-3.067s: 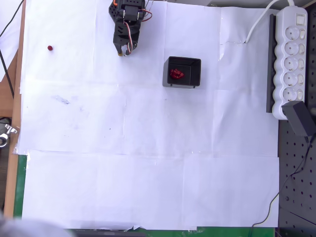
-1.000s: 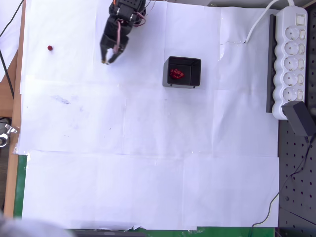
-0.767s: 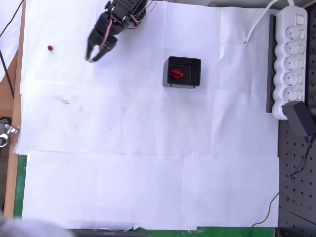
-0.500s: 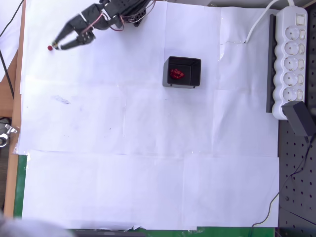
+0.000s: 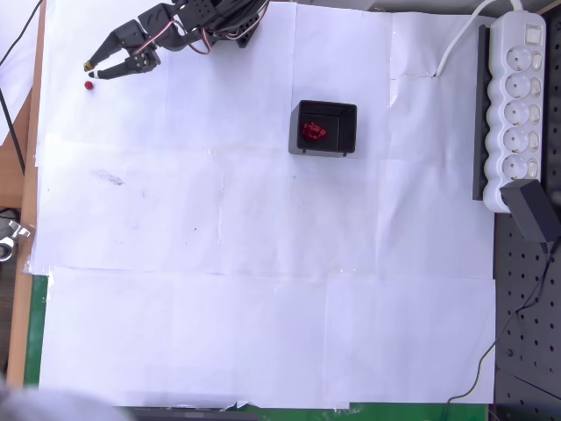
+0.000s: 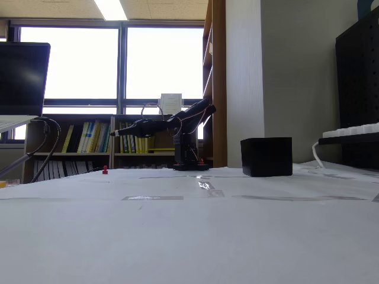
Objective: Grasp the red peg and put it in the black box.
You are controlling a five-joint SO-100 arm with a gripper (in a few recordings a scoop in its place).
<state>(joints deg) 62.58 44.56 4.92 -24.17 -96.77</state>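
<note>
Red peg [image 5: 88,85]: stood on the table, well left of the black box.
Black box [image 5: 324,128]: held a lumpy red heap [image 5: 314,132].
End effector [image 5: 93,70]: slightly parted, empty, just above-right of peg.

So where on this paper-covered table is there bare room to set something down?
The wide stretch of white paper below the black box lies bare, as does the strip between the box and the power strip. The top left corner is crowded: the gripper hovers over the red peg.
</note>
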